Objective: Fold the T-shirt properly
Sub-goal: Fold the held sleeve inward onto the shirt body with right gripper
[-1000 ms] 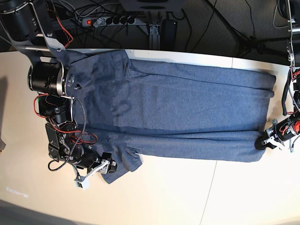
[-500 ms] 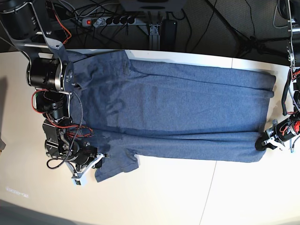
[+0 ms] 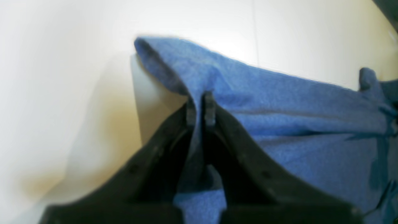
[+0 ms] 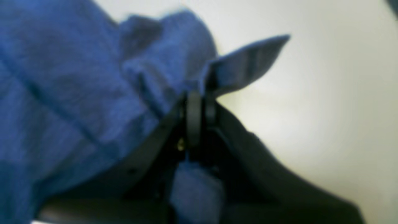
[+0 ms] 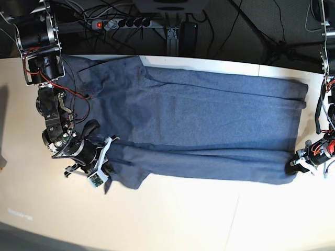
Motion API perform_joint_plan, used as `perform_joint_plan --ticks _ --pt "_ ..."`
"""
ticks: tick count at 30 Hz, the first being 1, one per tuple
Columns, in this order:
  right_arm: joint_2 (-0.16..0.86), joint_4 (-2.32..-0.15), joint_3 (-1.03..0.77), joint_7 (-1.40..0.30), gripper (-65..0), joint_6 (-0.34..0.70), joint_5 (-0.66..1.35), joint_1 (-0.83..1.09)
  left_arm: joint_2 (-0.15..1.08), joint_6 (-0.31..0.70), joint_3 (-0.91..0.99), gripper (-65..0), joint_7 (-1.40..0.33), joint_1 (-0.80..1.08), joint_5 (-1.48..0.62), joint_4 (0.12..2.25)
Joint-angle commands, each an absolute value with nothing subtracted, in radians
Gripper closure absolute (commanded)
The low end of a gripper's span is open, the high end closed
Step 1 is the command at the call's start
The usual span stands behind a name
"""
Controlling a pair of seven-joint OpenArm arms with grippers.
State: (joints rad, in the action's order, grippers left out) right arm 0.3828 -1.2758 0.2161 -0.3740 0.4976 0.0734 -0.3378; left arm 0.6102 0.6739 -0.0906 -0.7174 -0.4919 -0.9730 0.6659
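The blue-grey T-shirt [image 5: 209, 125] lies spread flat across the pale table, neck end to the left in the base view, no lettering showing. My right gripper [image 5: 104, 179] is at the shirt's front left corner, by the sleeve. In the right wrist view it [image 4: 199, 105] is shut on a fold of the cloth [image 4: 93, 93], with a flap sticking out past the fingertips. My left gripper [image 5: 293, 168] is at the hem's front right corner. In the left wrist view it [image 3: 200, 109] is shut on the shirt's edge [image 3: 279, 124], lifted slightly off the table.
A power strip [image 5: 120, 23] and cables lie behind the table's back edge. The table [image 5: 183, 219] has a thin seam [image 5: 234, 219] running to its front edge. The right arm's motors and wires [image 5: 49, 104] stand over the shirt's left end.
The right arm has swung and its gripper has closed on the sleeve corner and raised it. The left gripper has shifted slightly toward the front with the hem corner.
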Motion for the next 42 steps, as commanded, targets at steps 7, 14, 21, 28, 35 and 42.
perform_joint_plan --ticks 7,14,21,28,35,42 --pt "0.555 -1.567 0.209 -0.347 0.0 0.579 0.072 -0.203 0.629 0.698 -0.086 0.0 -0.708 -0.509 -0.968 0.678" --pt "0.654 -1.669 0.209 -0.343 0.0 0.572 0.030 -0.118 0.629 0.698 -0.086 0.0 -0.758 -0.509 -0.973 0.678" --pt "0.665 -1.670 0.209 -0.344 0.0 0.572 0.016 -0.099 0.643 0.698 -0.086 0.0 -0.917 -0.509 -1.114 0.699" --pt "0.669 -1.670 0.217 -0.348 0.0 0.572 0.014 -0.088 0.686 0.698 -0.086 0.0 -0.994 -0.463 -1.159 0.824" --pt "0.670 -1.662 0.220 -0.352 0.0 0.573 0.018 -0.085 0.738 0.698 -0.086 0.0 -1.014 -0.300 -1.159 1.059" --pt "0.670 -1.662 0.220 -0.397 0.0 0.573 0.057 -0.084 0.740 0.698 -0.086 0.0 -1.014 -0.226 -1.132 1.139"
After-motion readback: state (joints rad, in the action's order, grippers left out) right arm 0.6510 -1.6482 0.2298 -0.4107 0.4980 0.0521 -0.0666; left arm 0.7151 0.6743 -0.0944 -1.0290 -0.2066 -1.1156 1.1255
